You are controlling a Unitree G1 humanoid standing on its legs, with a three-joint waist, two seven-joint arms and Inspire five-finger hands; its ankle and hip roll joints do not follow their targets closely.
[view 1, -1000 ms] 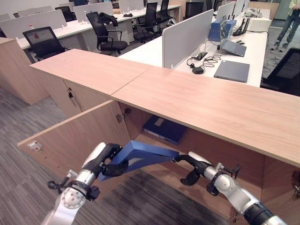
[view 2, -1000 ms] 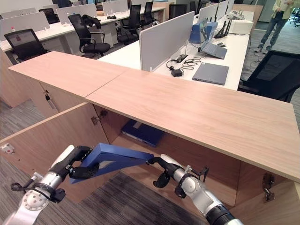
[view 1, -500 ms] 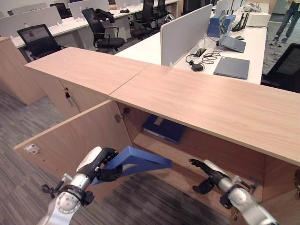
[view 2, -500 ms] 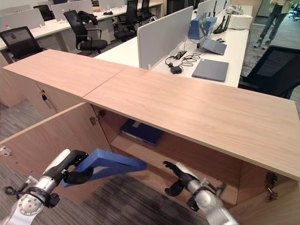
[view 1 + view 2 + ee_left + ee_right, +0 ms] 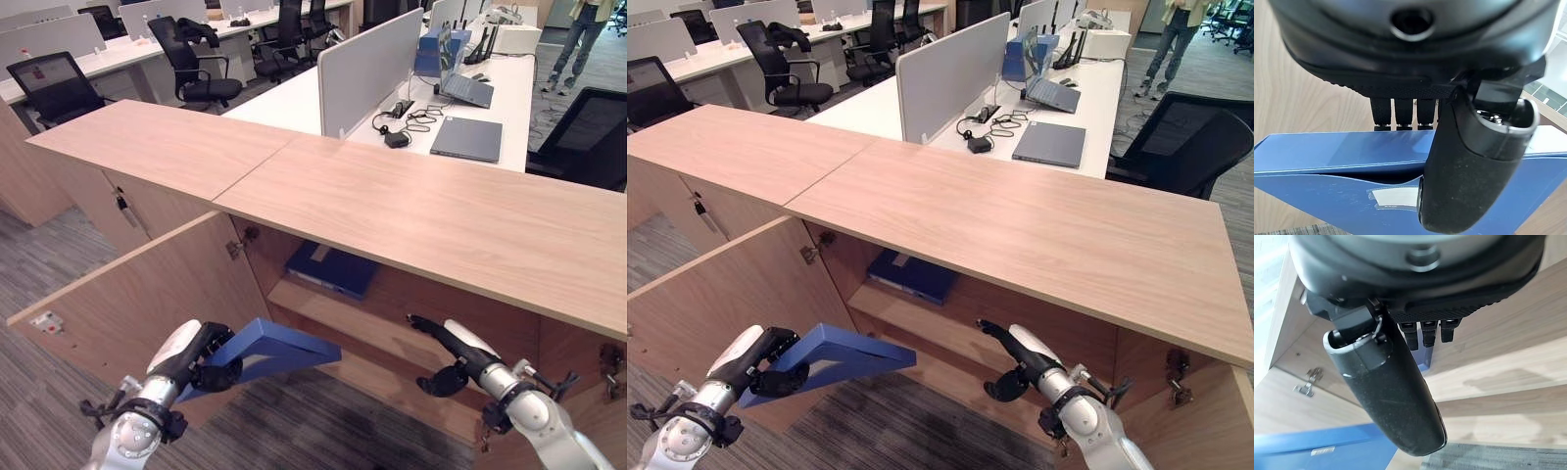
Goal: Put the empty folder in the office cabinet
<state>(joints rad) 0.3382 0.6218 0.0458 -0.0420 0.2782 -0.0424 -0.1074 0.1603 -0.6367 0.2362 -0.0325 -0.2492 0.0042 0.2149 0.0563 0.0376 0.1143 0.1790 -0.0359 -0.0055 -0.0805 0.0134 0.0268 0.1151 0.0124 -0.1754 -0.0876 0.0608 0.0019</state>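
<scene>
Below the cabinet's open front, the blue folder (image 5: 265, 350) hangs tilted in the left robot hand (image 5: 201, 354), thumb and fingers clamped on its near end, while the right robot hand (image 5: 453, 354) sits apart, fingers straight and empty. To seat it well, I would steer the free end over the shelf (image 5: 343, 315) edge, beside the folder already lying there (image 5: 330, 268), clear of the open door (image 5: 137, 294).

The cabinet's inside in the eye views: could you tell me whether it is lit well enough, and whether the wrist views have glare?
Left eye view: the cabinet top shades its inside, yet a stored blue folder reads plainly; the empty folder in the left hand is evenly lit. Right wrist view: bright light washes out a corner beside the right hand.
</scene>
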